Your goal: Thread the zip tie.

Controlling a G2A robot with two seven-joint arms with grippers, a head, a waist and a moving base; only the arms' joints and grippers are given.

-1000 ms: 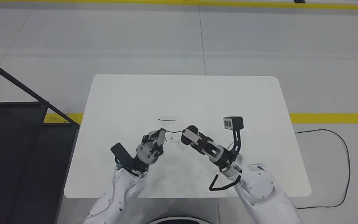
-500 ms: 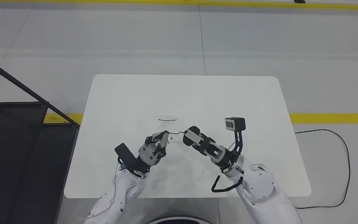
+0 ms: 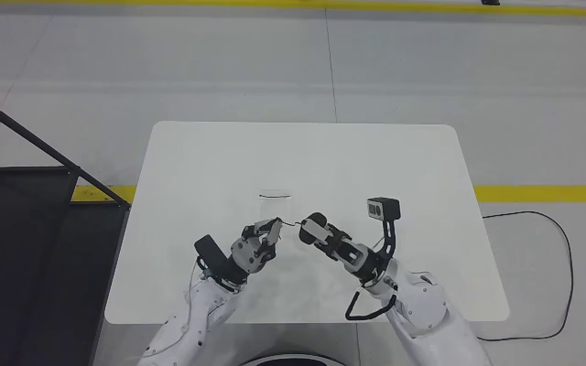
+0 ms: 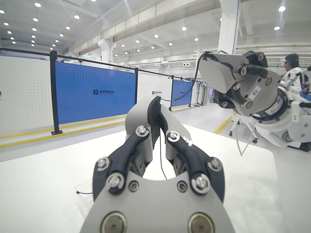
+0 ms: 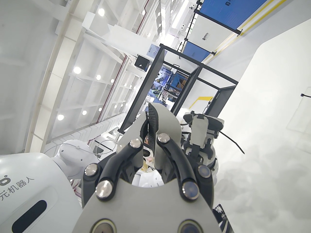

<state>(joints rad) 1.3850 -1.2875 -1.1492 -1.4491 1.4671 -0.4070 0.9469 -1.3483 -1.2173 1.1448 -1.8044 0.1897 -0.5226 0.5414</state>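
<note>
Evidently both arms share one zip tie (image 4: 160, 156), lifted over the middle of the white table (image 3: 385, 165). The left gripper (image 4: 158, 105) has its claw pinched together on the strap. The right gripper (image 5: 150, 112), also closed, appears to clamp the far end at its very tip. My guess is that each claw takes an end so that tail and head can be lined up in free air, where the table cannot push the thin strap aside. The two tips sit near each other but apart, which leaves the strap a slack bow and not a taut line.

From above, the tie is little more than a dark thread bridging the left gripper (image 3: 271, 230) and the right gripper (image 3: 305, 227). The left wrist view adds the detail: the strap passes down between the ribbed pads and hangs out behind them, then arcs from the fingertips up to the right gripper (image 4: 206, 54). The right wrist view gives the reverse angle, with a free tail jutting out of the left gripper (image 5: 203, 122).

A second tie (image 3: 273, 194) lies across a clear object on the table farther out.
</note>
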